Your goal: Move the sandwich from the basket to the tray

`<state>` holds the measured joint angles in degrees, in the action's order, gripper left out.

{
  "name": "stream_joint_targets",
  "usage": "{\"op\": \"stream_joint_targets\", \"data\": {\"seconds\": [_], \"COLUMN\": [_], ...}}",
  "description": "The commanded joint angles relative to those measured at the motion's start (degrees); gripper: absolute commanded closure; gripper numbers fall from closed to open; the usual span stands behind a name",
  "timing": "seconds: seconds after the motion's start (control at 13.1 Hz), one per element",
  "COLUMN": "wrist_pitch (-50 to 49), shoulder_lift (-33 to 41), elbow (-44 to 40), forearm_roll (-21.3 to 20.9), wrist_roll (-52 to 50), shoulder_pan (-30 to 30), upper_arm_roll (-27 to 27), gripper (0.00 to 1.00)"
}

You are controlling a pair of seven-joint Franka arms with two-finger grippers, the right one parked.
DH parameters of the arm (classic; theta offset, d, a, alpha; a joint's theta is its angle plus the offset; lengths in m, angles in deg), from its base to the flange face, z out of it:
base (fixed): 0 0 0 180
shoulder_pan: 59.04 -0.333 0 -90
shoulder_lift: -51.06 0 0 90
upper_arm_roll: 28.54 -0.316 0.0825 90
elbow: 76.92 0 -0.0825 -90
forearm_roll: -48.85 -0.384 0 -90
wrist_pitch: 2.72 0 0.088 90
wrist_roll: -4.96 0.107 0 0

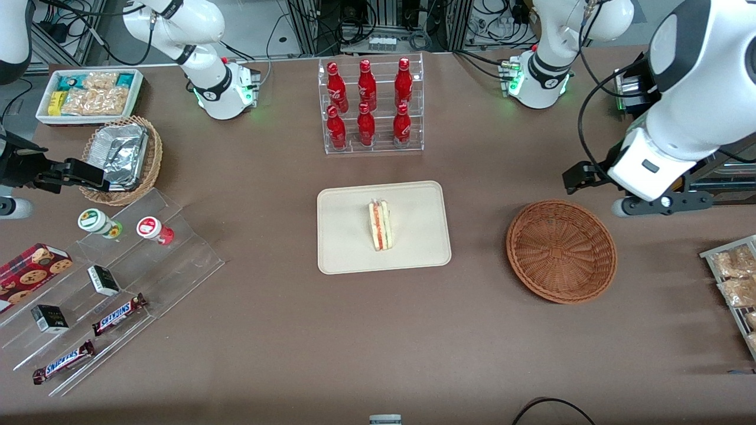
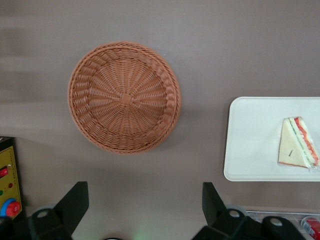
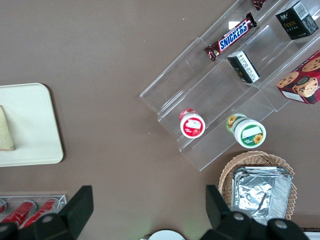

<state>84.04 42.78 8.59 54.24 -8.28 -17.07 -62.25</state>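
A brown table (image 1: 266, 330) fills the scene under even, soft light, and a clear rack (image 1: 373, 106) of red bottles (image 1: 367, 86) stands on it. Farther from the front camera than the rack, past the table edge, lie a pale floor, metal frames (image 1: 378, 18) and black cables (image 1: 283, 26). Well apart from the rack, toward the parked arm's end of the table, sit a clear stepped stand (image 1: 118, 277) with candy bars (image 1: 118, 314) and jars (image 1: 97, 222), a tan basket (image 1: 155, 157) with a foil container, and a white tub (image 1: 88, 94) of snacks.
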Motion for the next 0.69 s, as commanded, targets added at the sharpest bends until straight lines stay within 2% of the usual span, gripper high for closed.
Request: {"op": "stream_joint_targets", "data": {"seconds": [0.0,0.08,0.23,0.38,0.61], "wrist_pitch": [-0.88,-1.84,-2.21,-2.38,-2.38], "shoulder_lift": [3.26,3.01,3.35,4.4,7.04], "elbow": [1.06,0.89,0.63,0.89,3.42], "forearm_roll": [0.4,0.58,0.14,-0.3,-1.61], "wrist_roll": [3.63,4.79,5.06,5.15,7.51], "shoulder_pan": [0.57,-2.74,-14.75,-25.57,-39.82], "upper_arm_roll": [-2.84,-1.98,11.75,23.28,36.49], "gripper": [0.0,0.0,0.0,0.0,0.0]}}
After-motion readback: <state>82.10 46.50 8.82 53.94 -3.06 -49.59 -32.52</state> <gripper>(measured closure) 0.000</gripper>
